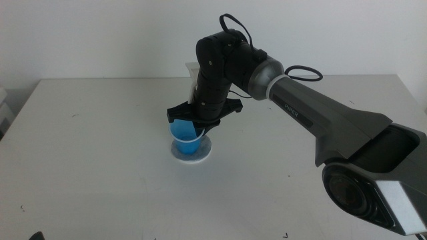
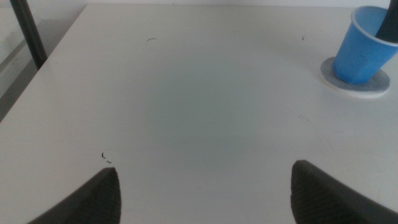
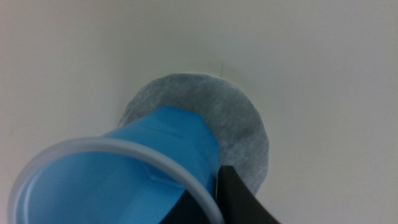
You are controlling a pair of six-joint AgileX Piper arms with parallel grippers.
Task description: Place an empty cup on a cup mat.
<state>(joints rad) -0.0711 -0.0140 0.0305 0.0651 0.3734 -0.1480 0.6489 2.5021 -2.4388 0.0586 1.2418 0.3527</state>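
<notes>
The blue cup [image 1: 187,135] is tilted, with its base touching the round grey cup mat [image 1: 204,154] near the middle of the table. My right gripper [image 1: 198,123] reaches in from the right and is shut on the cup's wall near the rim. In the right wrist view the cup [image 3: 143,155] leans over the mat [image 3: 239,121], with one dark finger [image 3: 242,199] outside its wall. The left wrist view shows the cup [image 2: 360,46] leaning on the mat [image 2: 357,87] far off. My left gripper [image 2: 205,193] waits low at the near left, open and empty.
A white part of the right arm shows behind its gripper. The table's left edge and a dark post [image 2: 28,31] show in the left wrist view.
</notes>
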